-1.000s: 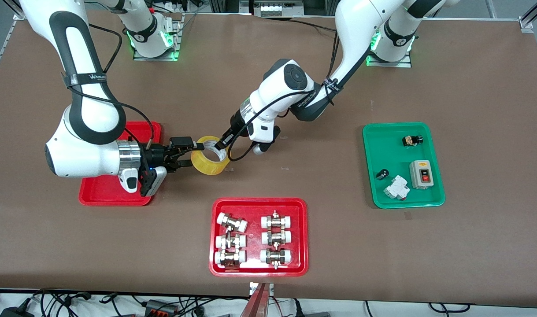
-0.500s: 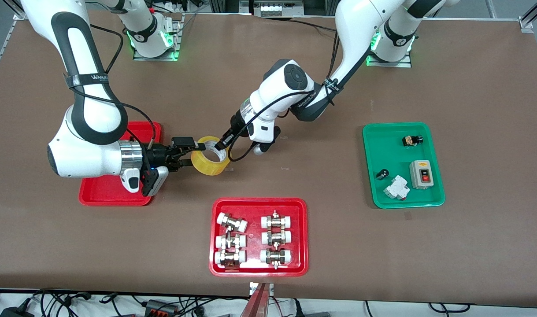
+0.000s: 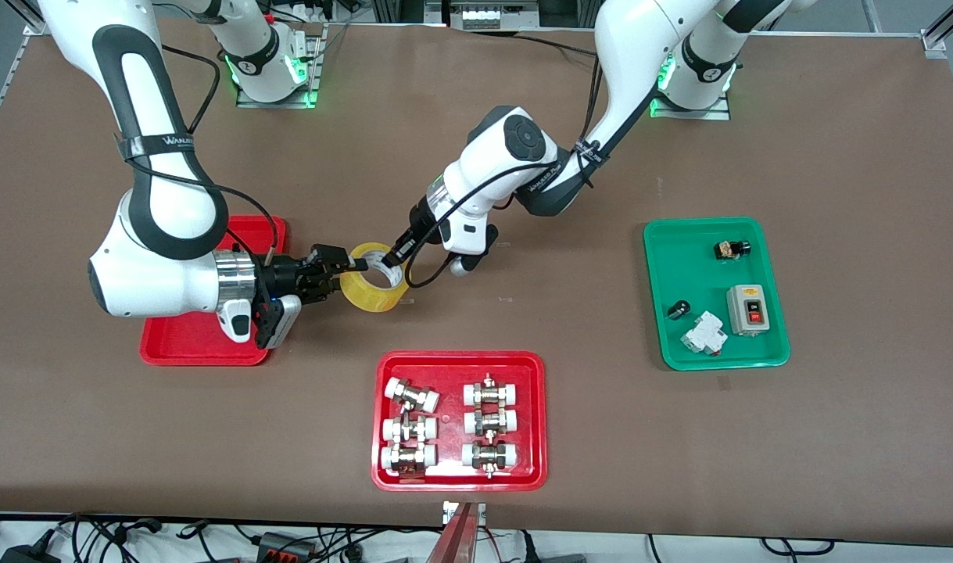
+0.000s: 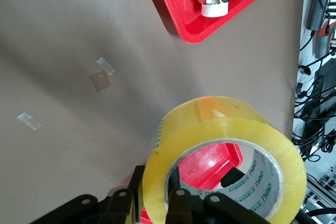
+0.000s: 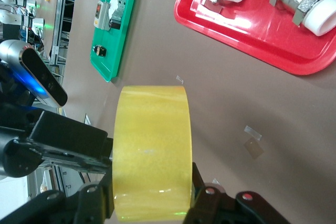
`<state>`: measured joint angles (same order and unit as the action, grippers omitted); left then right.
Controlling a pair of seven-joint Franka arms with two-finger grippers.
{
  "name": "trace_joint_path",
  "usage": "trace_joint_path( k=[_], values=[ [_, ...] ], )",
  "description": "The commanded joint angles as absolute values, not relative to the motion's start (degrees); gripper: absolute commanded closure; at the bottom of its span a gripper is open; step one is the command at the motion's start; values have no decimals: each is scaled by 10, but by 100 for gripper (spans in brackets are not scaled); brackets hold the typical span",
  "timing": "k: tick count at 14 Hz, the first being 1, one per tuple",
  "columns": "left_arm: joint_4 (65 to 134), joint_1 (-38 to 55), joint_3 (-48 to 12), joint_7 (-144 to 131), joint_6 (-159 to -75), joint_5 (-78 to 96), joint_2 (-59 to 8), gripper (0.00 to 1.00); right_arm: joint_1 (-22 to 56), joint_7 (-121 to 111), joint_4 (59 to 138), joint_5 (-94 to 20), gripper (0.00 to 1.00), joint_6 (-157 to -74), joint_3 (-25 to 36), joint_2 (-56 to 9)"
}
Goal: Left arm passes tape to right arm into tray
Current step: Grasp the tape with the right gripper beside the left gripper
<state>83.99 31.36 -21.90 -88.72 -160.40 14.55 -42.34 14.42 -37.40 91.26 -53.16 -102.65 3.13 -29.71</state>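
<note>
Tape (image 3: pixel 374 277) hangs in the air over bare table (image 3: pixel 523 328), gripped from two sides at once. It is a fat roll of translucent yellow packing tape with a glossy outer band and a pale inner core; the left wrist view shows green print on that white core (image 4: pixel 260 174), and through the hole a patch of red. In the right wrist view the roll (image 5: pixel 152 150) appears edge-on as a smooth yellow band with no loose end visible.

Left gripper (image 3: pixel 388 256) reaches in from about 1 o'clock of the roll, its slim black fingers pinching the roll's wall, one inside the core and one outside. Right gripper (image 3: pixel 337 270) comes in from 9 o'clock, and its fingers are pressed against the roll's flat sides, clamping its width, as the right wrist view shows with a black finger (image 5: pixel 94 200) on each side of the yellow band.

The plain red tray (image 3: pixel 187 352) lies at 9 o'clock of the tape, largely covered by the right arm's wrist (image 3: pixel 230 281). A red tray of fittings (image 3: pixel 459 422) sits at 5 o'clock of the tape, closer to the front camera. A green tray (image 3: pixel 714 293) with small electrical parts lies at 3 o'clock, toward the left arm's end of the table.
</note>
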Motion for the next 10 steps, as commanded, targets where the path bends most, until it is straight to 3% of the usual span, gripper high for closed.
trace_joint_path(
  k=[1, 2, 3, 4, 5, 10],
  values=[
    [822, 320, -215, -889, -1608, 156, -426, 94, 146, -388, 901, -537, 76, -1025, 35, -305],
    [822, 320, -215, -889, -1608, 156, -426, 93, 147, -388, 901, -537, 76, -1025, 35, -305],
    [822, 319, -215, -889, -1607, 155, -426, 84, 146, -388, 901, -537, 76, -1024, 34, -306],
    [822, 314, -214, -883, -1606, 151, -426, 51, 146, -388, 901, -537, 76, -1025, 35, -306],
    [822, 306, -214, -874, -1606, 143, -425, 1, 146, -388, 901, -537, 76, -1025, 34, -306],
    [827, 254, -220, -768, -1570, 134, -388, 0, 145, -388, 901, -537, 76, -1025, 35, -306]
  ],
)
